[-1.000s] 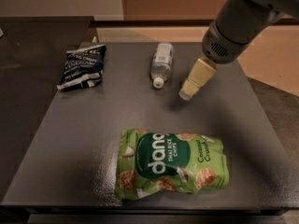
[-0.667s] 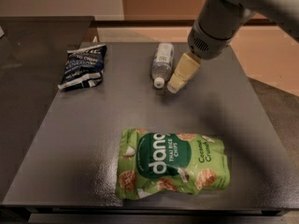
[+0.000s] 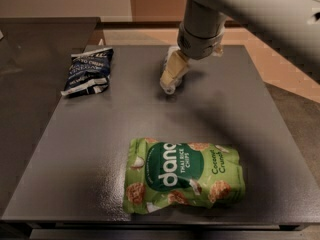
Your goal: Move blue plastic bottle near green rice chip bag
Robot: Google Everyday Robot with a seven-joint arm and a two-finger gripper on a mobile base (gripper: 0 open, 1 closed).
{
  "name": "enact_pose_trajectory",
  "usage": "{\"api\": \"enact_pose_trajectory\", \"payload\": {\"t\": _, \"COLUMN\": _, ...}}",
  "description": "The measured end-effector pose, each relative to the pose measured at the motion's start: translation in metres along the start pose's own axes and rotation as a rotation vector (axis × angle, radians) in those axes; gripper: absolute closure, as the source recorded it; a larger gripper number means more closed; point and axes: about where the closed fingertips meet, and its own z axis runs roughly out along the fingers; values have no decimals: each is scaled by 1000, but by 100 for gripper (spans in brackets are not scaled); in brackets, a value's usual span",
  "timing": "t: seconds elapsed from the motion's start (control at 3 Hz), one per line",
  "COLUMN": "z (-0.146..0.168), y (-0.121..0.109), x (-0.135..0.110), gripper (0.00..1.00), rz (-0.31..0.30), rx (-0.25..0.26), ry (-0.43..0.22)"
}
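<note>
The blue plastic bottle [image 3: 168, 88] lies at the far middle of the dark grey table [image 3: 75, 149]. It is mostly hidden under my gripper [image 3: 174, 71], and only its white-capped end shows below the gripper. My gripper comes down from the upper right and sits right over the bottle. The green rice chip bag [image 3: 182, 176] lies flat near the table's front edge, well apart from the bottle.
A small dark blue-black chip bag [image 3: 89, 70] lies at the far left of the table. My large grey arm [image 3: 250, 6] spans the upper right. A darker surface [image 3: 30, 39] adjoins the table on the left.
My gripper has moved left from beside the bottle to directly over it and now covers most of it. The bags have not moved.
</note>
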Motion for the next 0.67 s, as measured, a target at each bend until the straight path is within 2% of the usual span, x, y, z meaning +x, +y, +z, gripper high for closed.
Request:
{"api": "enact_pose_trajectory", "payload": {"t": 0.33, "z": 10, "y": 5, "x": -15, "gripper": 0, "rz": 120, "rx": 11, "ry": 26}}
{"api": "enact_pose_trajectory", "payload": {"t": 0.67, "z": 21, "y": 19, "x": -30, "gripper": 0, "rz": 207, "rx": 11, "ry": 46}}
